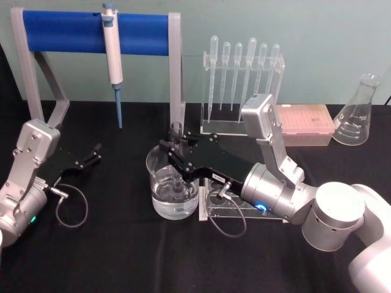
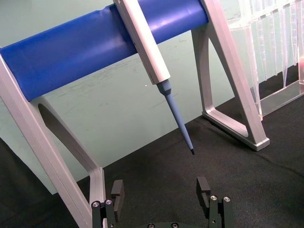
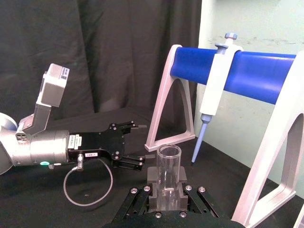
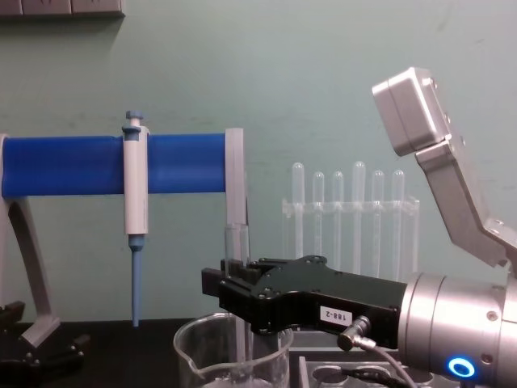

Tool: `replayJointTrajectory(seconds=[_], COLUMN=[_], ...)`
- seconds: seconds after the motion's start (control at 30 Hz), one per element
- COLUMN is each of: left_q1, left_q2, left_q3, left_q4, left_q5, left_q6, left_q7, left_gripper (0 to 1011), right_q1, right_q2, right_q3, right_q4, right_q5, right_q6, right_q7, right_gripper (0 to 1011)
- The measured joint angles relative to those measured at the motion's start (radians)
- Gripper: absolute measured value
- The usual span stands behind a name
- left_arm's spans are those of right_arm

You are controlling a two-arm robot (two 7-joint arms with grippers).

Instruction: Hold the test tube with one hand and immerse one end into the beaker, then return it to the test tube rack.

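My right gripper is shut on the test tube and holds it upright over the beaker. The tube's open mouth points up. Its lower end reaches down inside the beaker and appears dipped in the clear liquid. From the chest, the right gripper grips the test tube above the beaker's rim. In the right wrist view the test tube stands between the black fingers. My left gripper rests open at the table's left, and the left gripper holds nothing.
A blue-barred stand with a hanging pipettor stands behind the beaker. A rack of plastic pipettes, a pink tip box and a conical flask line the back right. A clear rack lies under my right wrist.
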Motion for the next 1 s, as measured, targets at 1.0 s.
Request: replayJointTrajectory(seconds=[1.0], left_q1=[0.0], left_q2=[0.0], left_q3=[0.0], left_q4=[0.0], left_q5=[0.0], left_q6=[0.0], left_q7=[0.0], left_gripper=[1000], right_q1=[0.0], right_q2=[0.0], right_q3=[0.0], right_q4=[0.0], right_q5=[0.0], right_q6=[0.0], right_q7=[0.0], right_gripper=[228])
